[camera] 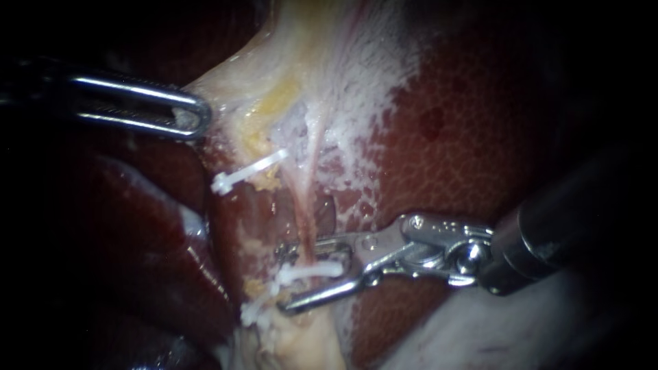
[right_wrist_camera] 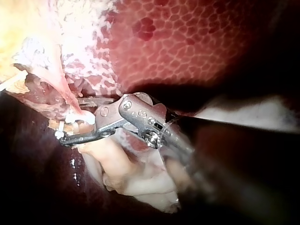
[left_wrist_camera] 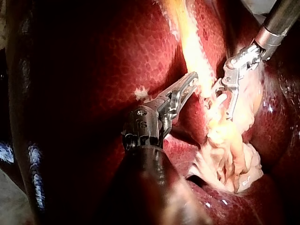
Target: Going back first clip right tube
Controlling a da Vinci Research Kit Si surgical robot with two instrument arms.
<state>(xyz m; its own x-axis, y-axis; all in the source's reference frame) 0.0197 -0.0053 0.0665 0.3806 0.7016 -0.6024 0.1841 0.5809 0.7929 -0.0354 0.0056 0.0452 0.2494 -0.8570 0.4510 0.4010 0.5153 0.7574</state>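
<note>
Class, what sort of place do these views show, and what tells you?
Likely a surgical practice bench: left instrument and right instrument at a mottled liver, white clips across a pale tube.

Dark red, finely mottled liver surface (camera: 473, 137) is filling the right half of the frame. A glossy, darker red liver lobe (camera: 151, 233) is lying at the lower left. A pale yellowish fatty membrane (camera: 301, 75) is stretching down from the upper centre. A cream-coloured ragged lump of tissue (camera: 305, 346) is sitting at the bottom centre, and a whitish smooth fold (camera: 493, 336) is showing at the lower right.
</note>
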